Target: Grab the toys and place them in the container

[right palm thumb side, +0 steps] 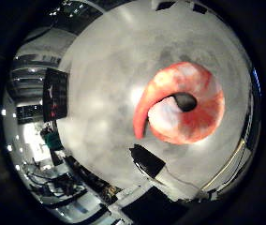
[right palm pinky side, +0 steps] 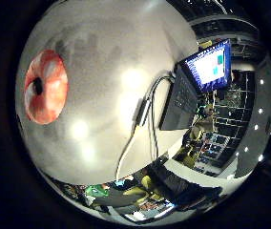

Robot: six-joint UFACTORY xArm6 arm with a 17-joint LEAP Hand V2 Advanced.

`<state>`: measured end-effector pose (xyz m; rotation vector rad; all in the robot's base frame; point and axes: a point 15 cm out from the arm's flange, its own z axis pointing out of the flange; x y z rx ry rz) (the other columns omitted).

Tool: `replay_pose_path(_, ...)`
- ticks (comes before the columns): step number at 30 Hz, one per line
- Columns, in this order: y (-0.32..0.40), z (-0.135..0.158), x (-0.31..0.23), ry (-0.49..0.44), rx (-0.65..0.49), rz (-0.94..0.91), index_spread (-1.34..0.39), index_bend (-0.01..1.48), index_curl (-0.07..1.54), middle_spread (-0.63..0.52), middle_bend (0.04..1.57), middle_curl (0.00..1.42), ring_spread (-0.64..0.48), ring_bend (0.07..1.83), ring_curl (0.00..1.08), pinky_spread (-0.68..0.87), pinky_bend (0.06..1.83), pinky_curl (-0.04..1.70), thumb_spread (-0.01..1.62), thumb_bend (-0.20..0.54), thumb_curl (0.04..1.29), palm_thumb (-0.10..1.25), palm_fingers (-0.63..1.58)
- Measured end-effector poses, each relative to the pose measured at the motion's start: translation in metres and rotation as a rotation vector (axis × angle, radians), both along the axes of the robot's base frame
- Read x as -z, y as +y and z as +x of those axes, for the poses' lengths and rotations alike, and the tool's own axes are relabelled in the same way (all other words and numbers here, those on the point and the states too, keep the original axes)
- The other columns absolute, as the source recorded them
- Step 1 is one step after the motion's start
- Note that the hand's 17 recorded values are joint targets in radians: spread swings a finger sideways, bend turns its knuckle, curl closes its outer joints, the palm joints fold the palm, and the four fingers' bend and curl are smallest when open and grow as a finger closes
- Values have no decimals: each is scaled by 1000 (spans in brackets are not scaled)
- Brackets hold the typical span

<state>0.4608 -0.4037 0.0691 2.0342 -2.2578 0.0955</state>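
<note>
Shrimp toy sitting on the table

Orange-and-white plush shrimp (right palm thumb side: 182, 110) lies curled on the grey table (right palm pinky side: 107, 71), laptop (right palm pinky side: 192, 86) well apart from it; can't tell the hand's finger state.

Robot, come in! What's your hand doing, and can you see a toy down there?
Hand above the table, fingers unclear. Orange and white curled toy lies on the table below the palm, untouched. Laptop open farther off, not in the way. Dark basket-like container in view at the table's edge.

A curled orange-and-white plush shrimp toy (right palm thumb side: 184, 105) with a dark gap in the middle of its curl lay on a pale grey glossy tabletop (right palm thumb side: 105, 93); a dark, white-bodied object (right palm thumb side: 156, 168) sat near it.
</note>
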Motion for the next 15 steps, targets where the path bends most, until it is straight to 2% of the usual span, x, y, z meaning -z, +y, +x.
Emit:
replay_pose_path(11, 8, -7, 31, 41, -2, 31, -375, 152, 248, 26, 221, 332, 147, 336, 266, 363, 447, 306, 989, -26, 297, 532, 108)
replay_pose_path(14, 5, -4, 31, 36, -1, 28, -354, 151, 249, 32, 222, 330, 123, 374, 271, 351, 448, 302, 985, -22, 300, 549, 171)
replay_pose_path(15, 3, -1, 28, 29, -2, 21, -341, 148, 247, 24, 250, 337, 91, 423, 280, 339, 453, 299, 990, -12, 306, 577, 272)
